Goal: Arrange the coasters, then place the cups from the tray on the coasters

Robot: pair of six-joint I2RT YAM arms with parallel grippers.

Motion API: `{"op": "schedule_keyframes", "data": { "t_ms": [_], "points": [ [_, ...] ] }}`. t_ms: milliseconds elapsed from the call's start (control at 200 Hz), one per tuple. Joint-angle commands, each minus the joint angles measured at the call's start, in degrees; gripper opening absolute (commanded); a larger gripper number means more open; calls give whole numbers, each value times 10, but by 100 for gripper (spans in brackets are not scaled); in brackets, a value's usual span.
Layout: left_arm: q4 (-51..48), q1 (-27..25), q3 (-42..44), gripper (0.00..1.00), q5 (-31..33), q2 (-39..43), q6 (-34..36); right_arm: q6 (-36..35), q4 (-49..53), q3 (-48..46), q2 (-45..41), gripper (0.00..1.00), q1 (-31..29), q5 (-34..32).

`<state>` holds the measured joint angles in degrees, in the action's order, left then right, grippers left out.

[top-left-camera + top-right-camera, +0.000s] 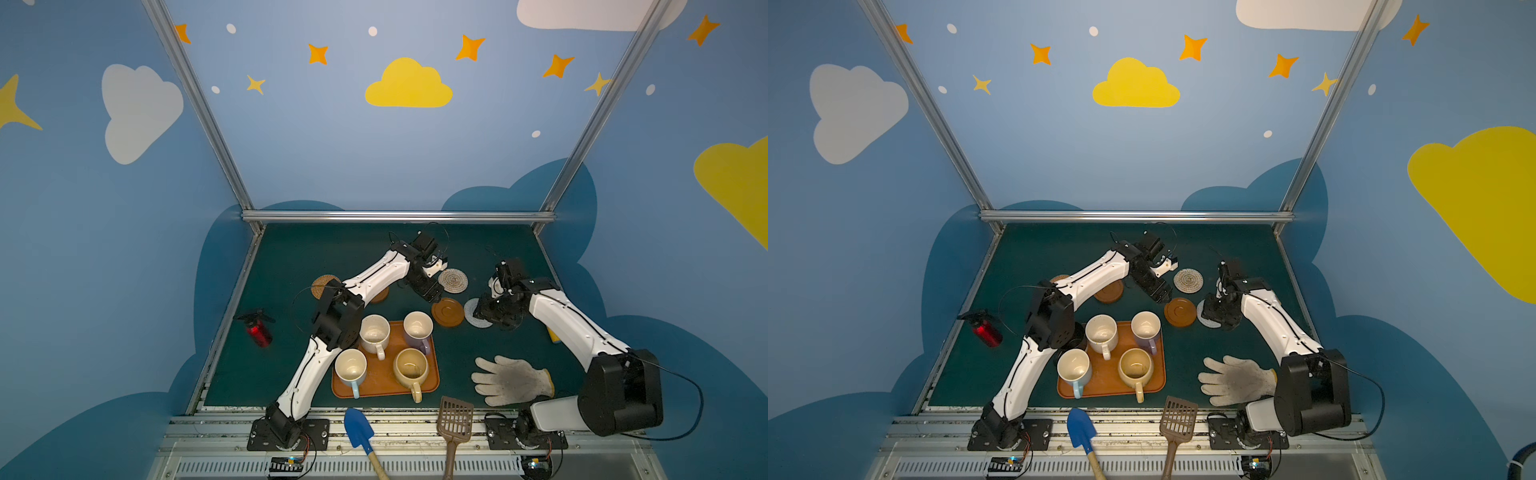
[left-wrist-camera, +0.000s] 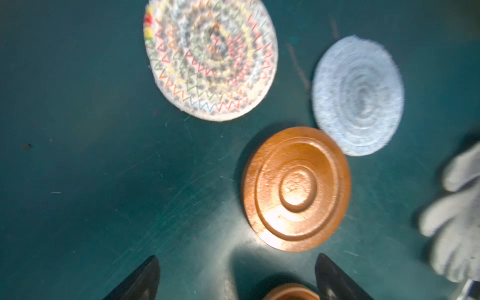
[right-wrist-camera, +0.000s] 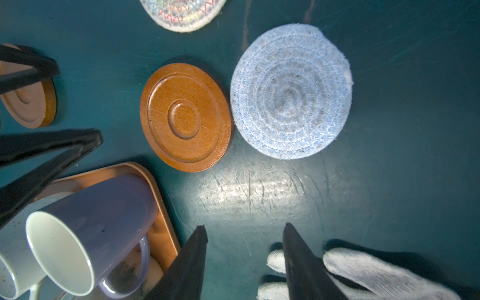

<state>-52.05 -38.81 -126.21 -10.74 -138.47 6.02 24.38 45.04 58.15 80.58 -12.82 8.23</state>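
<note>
The tray (image 1: pixel 384 388) holds a speckled white cup (image 1: pixel 375 332), a lavender cup (image 1: pixel 417 328), a light blue cup (image 1: pixel 351 368) and a tan-yellow cup (image 1: pixel 411 368). Behind it on the mat lie the coasters: rattan (image 1: pixel 324 284), a wooden one (image 1: pixel 381 296) partly under the left arm, cream rope (image 1: pixel 453 280), a second wooden one (image 1: pixel 447 312) and grey-white rope (image 3: pixel 291 91). My left gripper (image 2: pixel 237 259) hangs open and empty just behind the second wooden coaster (image 2: pixel 296 189). My right gripper (image 3: pixel 244 227) hovers over bare mat near the grey-white coaster, jaws apart with nothing between them.
A white work glove (image 1: pixel 511 380) lies right of the tray, near the right arm. A red bottle (image 1: pixel 257 330) lies at the left edge. A blue trowel (image 1: pixel 359 432) and a brown slotted scoop (image 1: pixel 455 419) rest on the front rail.
</note>
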Motion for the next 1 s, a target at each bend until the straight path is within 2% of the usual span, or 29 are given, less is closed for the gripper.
{"op": "schedule_keyframes", "data": {
  "t_ms": [0, 415, 606, 761, 991],
  "points": [
    [-3, -4, -27, 91, 33, -19, -10, -5, -1, -3, -22, 48, 2, 7],
    [-10, -27, -64, 90, 42, -68, -46, 1, -15, -22, -56, 48, 10, 0],
    [-41, -48, -101, 87, 92, -93, -60, 11, -28, -31, -74, 47, 12, 4],
    [-35, -62, -105, 84, 69, -94, -57, 10, -26, -33, -87, 47, 14, -1],
    [-58, -79, -134, 84, 99, -108, -51, 16, -48, -56, -152, 47, 22, -27]
  ]
}}
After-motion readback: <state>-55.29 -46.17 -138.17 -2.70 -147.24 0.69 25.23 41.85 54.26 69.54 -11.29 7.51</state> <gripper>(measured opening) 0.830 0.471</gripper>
